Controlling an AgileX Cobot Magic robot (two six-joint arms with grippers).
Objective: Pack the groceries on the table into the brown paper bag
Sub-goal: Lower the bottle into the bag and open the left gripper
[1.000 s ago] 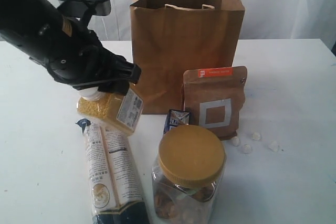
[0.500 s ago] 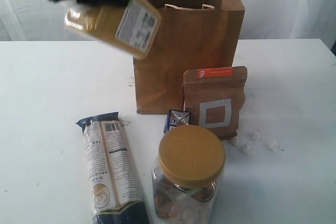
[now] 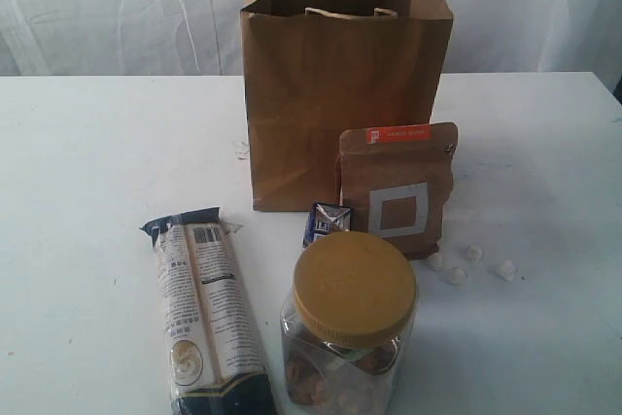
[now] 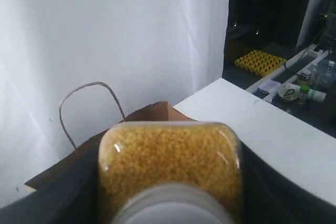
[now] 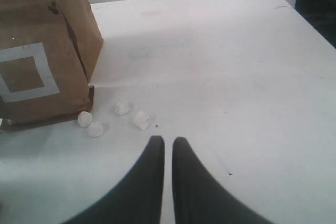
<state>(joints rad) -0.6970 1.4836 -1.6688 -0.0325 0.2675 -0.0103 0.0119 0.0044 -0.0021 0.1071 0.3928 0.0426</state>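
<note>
Your exterior camera stood low at the near side of the table (image 3: 87,143), facing the brown paper bag (image 3: 330,94) head-on, the yellow-lidded clear jar (image 3: 352,308) closest to its lens. Your left wrist camera looked down along the yellow-grain bottle (image 4: 170,166) at the bag's rim. Your right wrist camera sat low over the table, close to the brown pouch (image 5: 37,61) and white lumps (image 5: 122,108), both shared with your exterior view.

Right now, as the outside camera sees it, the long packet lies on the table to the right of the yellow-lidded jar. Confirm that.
Not quite: the long packet lies on the table to the left of the yellow-lidded jar, not the right. The exterior view shows it.
</note>
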